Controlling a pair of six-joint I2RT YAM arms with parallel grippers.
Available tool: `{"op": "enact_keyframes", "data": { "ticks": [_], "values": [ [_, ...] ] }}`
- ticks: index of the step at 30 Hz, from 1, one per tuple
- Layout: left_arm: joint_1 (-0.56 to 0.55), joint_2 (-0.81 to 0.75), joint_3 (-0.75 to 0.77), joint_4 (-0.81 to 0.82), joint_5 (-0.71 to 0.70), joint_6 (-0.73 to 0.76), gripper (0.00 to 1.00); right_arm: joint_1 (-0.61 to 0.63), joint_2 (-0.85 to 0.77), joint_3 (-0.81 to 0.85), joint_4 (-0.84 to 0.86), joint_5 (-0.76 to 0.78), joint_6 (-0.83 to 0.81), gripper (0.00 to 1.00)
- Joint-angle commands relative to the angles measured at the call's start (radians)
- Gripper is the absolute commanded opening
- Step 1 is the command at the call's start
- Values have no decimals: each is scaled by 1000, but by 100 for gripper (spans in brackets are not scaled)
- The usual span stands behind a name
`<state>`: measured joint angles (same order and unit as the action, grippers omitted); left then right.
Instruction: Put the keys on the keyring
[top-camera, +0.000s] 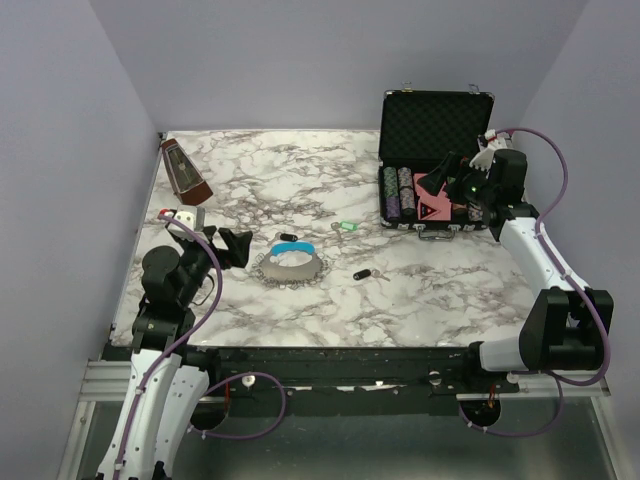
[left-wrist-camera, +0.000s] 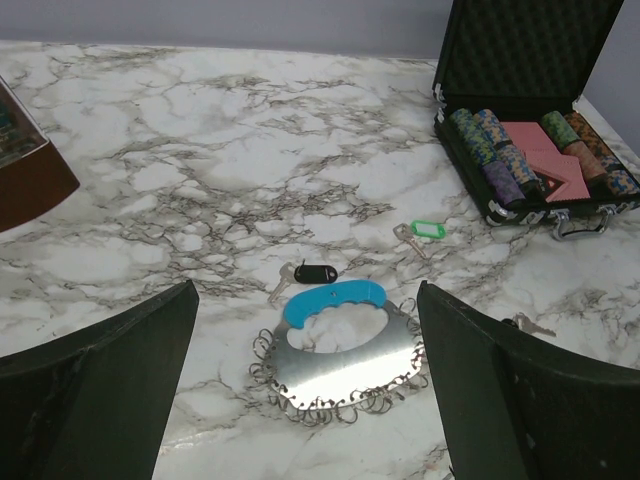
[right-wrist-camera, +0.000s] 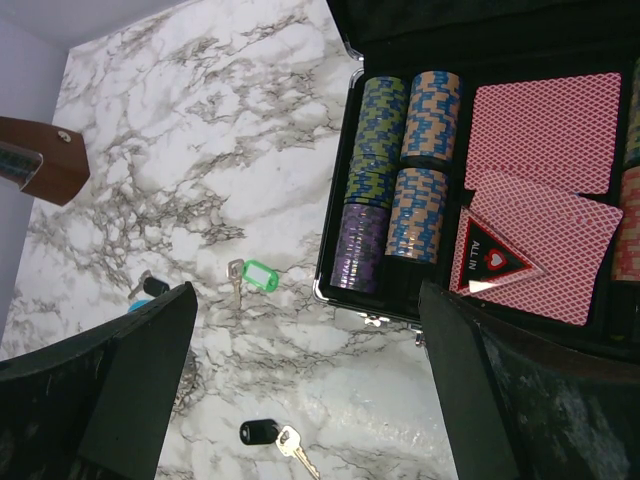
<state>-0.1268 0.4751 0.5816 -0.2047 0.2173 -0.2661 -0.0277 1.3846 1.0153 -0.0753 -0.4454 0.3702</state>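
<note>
Silvery metal fringed with small wire loops and topped by a blue curved grip, the keyring lies flat on the marble table just ahead of the left gripper, whose fingers stand spread and empty. A black-headed key lies just beside the ring's far edge. A green-headed key lies farther right, and a second black-headed key nearer the arms, both apart from the ring. The right gripper hovers wide open, holding nothing, over the open case. The keys look light, thin and apt to skid on smooth stone, so their thicker plastic heads seem the best hold. The ring looks stiff, best steadied by its blue grip.
</note>
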Motion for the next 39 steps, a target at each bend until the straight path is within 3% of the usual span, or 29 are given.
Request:
{"op": "enact_keyframes", "data": {
  "ticks": [1, 9, 15, 17, 19, 24, 28, 32, 36, 39],
  "values": [
    [-2, 5, 35, 4, 34, -2, 99, -6, -24, -18, 20, 14, 6, 100],
    [-2, 11, 40, -1, 54, -13, 99, -6, -24, -40, 34, -119, -46, 100],
    [-2, 31, 35, 5, 175, -108, 99, 0, -33, -141, 150, -615, -233, 100],
    [-2, 49, 29, 7, 232, -162, 99, 18, -24, -136, 77, -725, -347, 100],
    [-2, 72, 24, 4, 278, -200, 99, 60, -6, -95, -128, -746, -543, 100],
    [-8, 151, 52, -51, 373, -197, 99, 164, 76, -14, -439, -695, -880, 100],
    [-37, 213, 99, -125, 334, -145, 99, 305, 148, 26, -592, -544, -1158, 100],
    [-74, 289, 144, -165, 281, -81, 99, 403, 175, -9, -679, -481, -1543, 100],
    [-103, 355, 187, -246, 226, -1, 99, 423, 198, -5, -626, -412, -1549, 100],
    [-105, 349, 188, -248, 179, 8, 99, 425, 237, 43, -529, -313, -1347, 100]
  ]
}}
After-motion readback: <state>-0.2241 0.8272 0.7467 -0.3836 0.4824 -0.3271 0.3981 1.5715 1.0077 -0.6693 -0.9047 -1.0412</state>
